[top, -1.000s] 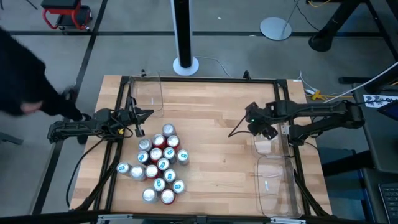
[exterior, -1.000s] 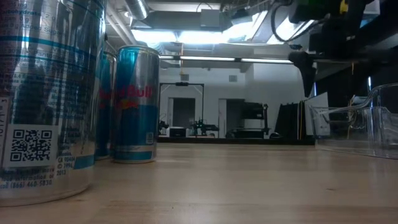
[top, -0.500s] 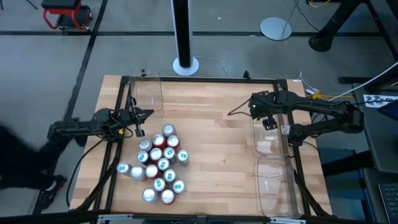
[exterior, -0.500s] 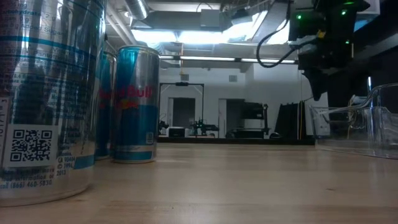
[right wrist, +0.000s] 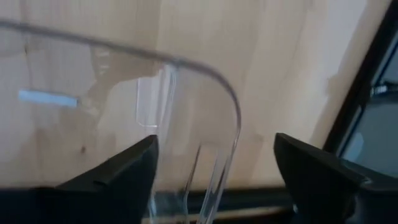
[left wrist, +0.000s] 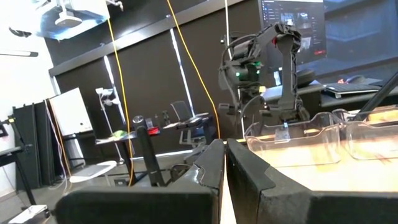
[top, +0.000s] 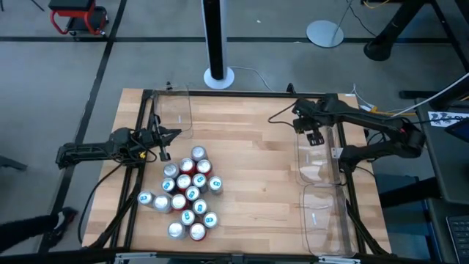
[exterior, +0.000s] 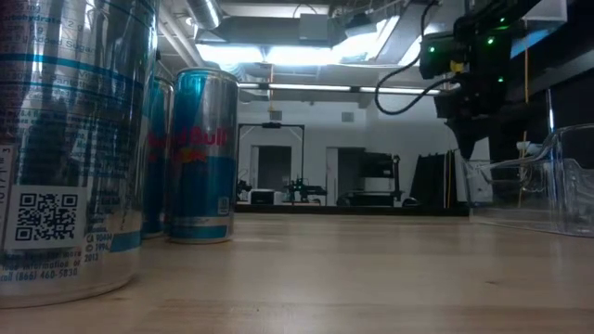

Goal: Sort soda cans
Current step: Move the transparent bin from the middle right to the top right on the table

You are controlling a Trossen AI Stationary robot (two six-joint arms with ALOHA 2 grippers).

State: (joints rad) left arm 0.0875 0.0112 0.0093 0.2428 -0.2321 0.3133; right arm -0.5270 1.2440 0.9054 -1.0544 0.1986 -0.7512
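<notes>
Toward the left-front part of the worktop (top: 249,154), the soda cans (top: 186,194) stand upright in one tight cluster, silver tops showing, with red and blue-and-white bodies mixed together; in the low view two of them loom close to the lens. None of the cans is in a bin: the clear bin (top: 174,111) at the far left corner and the two clear bins (top: 322,198) along the right edge all look empty. Just beyond the cluster, the left gripper (top: 164,144) hovers beside the nearest cans with its fingers clenched together on nothing, as the left wrist view shows them pressed flat. Well apart from the cans, the right gripper (top: 315,134) hangs over the far end of the right-hand bins, its fingers (right wrist: 118,168) spread wide with only the bin's curved rim between them and nothing grasped. Judging from this, sorting has not got under way, or the right arm is between picks. The next move calls for the right gripper to close on the rim of the far right-hand bin.
</notes>
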